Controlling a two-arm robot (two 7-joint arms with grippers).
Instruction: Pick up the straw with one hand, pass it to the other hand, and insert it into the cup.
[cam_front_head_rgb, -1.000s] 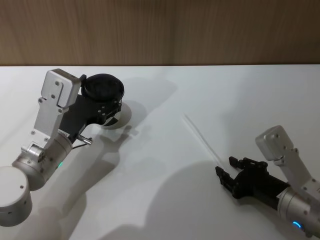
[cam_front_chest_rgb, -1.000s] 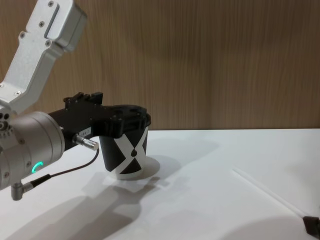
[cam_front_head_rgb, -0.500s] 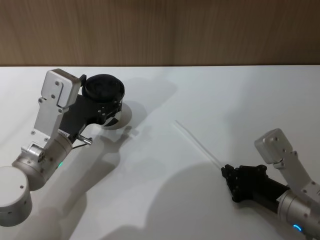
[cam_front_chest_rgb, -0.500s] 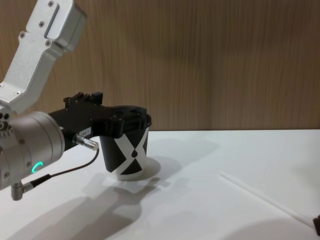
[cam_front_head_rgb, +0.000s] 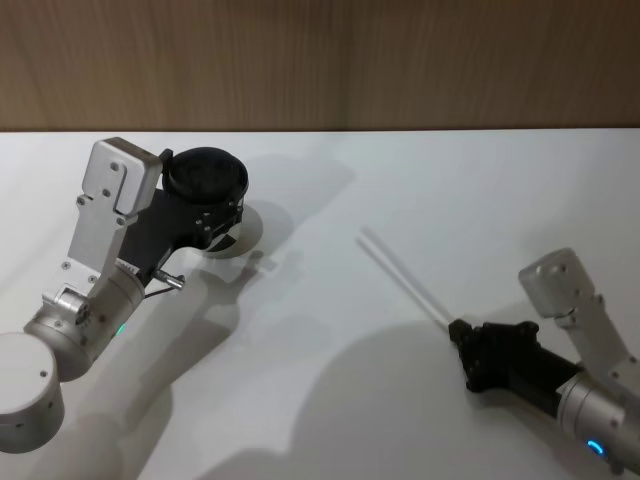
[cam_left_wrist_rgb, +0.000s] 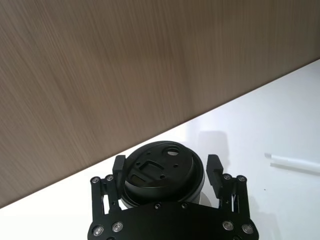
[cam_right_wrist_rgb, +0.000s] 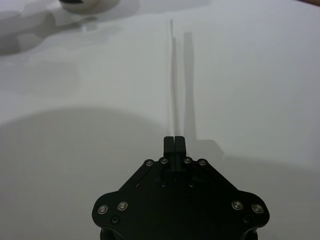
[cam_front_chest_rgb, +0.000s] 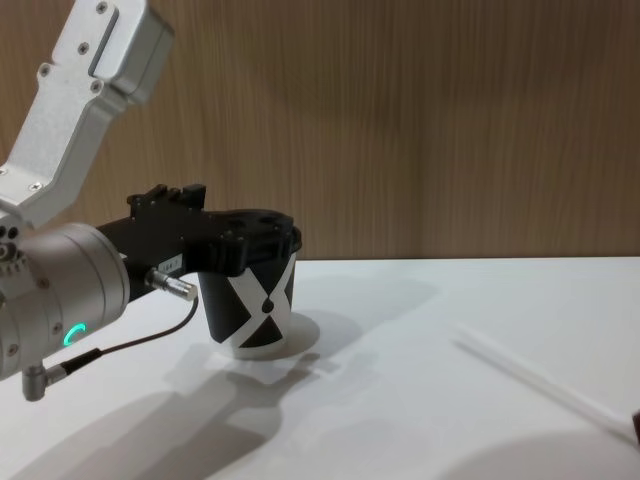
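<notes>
White table (cam_front_head_rgb: 400, 170); wood-grain wall panel (cam_front_head_rgb: 320, 60) behind; soft shadows on tabletop

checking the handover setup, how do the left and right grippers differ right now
The left gripper sits around the cup at far left; the right gripper is shut on one end of the straw at near right. The left wrist light is green, the right wrist light blue. Both grippers are black.

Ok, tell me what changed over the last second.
The right tool closed on the near end of the straw and seems to have raised it slightly, its far end swinging left, then partly back. The left tool and the cup stayed put.
</notes>
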